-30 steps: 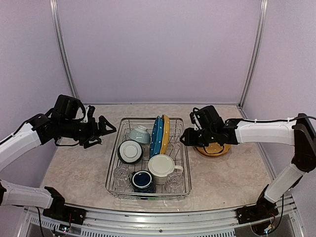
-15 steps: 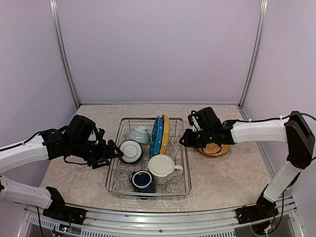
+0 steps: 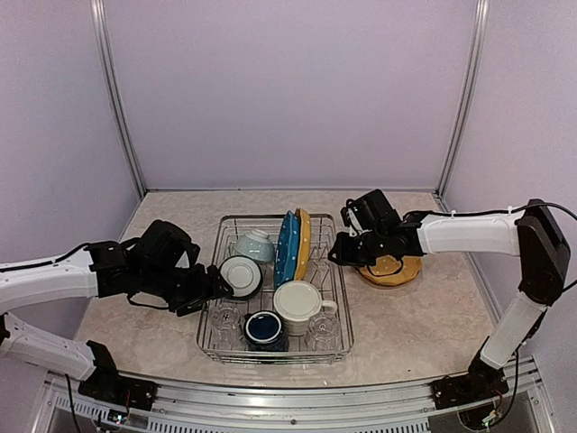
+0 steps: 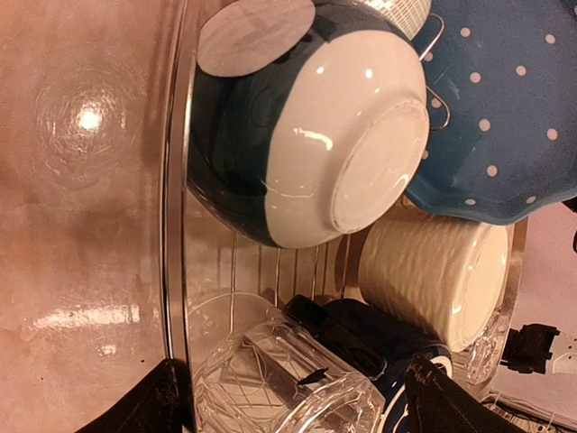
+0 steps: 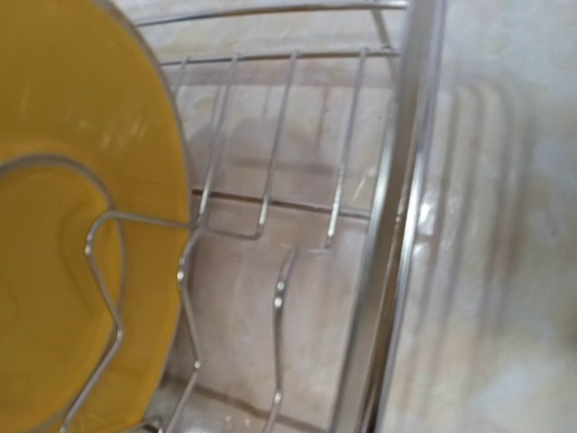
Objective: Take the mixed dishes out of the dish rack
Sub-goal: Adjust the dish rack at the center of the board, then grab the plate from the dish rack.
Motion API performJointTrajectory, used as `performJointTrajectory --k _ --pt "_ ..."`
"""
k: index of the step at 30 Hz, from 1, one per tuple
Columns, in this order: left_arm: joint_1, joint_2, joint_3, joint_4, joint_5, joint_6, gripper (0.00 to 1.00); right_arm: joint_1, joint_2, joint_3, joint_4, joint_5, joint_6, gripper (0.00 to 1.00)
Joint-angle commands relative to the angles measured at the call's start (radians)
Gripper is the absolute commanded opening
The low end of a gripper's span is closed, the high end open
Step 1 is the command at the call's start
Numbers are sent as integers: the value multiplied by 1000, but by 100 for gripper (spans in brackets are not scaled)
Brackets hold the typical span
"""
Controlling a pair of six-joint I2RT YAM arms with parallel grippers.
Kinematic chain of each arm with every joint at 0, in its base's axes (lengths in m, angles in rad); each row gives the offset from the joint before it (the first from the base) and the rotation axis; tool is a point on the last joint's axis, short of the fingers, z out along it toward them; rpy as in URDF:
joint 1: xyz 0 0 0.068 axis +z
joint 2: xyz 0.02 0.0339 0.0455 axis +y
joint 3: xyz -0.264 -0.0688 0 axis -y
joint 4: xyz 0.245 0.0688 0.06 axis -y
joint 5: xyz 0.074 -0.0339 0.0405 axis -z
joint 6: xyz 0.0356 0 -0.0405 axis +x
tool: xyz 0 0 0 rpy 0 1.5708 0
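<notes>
My left gripper [image 4: 297,397] is spread wide and holds nothing. Straight ahead of it, inside the dish rack [image 4: 171,225], a bowl [image 4: 306,135] lies on its side with its foot turned towards me. A clear glass [image 4: 279,383] sits nearer, between my fingers. The bowl looks glazed, so I judge it hard, slick and likely to chip on the wire. I'd pinch its rim, not the smooth belly. My right gripper [image 3: 338,250] hangs just beside the yellow plate [image 5: 63,225], and I cannot tell whether it is spread or closed. That plate looks thin and stiff, so I'd take its upper edge.
</notes>
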Motion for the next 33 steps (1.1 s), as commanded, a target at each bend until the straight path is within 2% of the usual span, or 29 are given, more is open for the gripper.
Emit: performJointTrajectory --k 1,10,12,16,17,22,26,33 --pt "-69 23 -6 160 81 -72 79 -2 27 100 36 -1 -64 22" --pt "-159 81 42 137 13 -100 78 -30 45 129 -20 28 -92 23" --pt "-159 73 32 110 -19 -105 78 -42 40 117 -42 33 -102 30" --pt "-158 27 21 23 -112 -94 85 -47 6 116 -161 147 -126 57" --pt "-158 8 19 10 -131 -88 87 -46 -8 120 -201 177 -132 61" --pt "-147 -93 35 -58 -184 -24 99 -20 -61 182 -355 351 -135 71" --pt "-47 -143 122 -168 -164 77 99 44 -35 285 -453 410 -123 72" --pt "229 -182 359 -219 -48 315 99 176 -4 425 -521 566 -64 71"
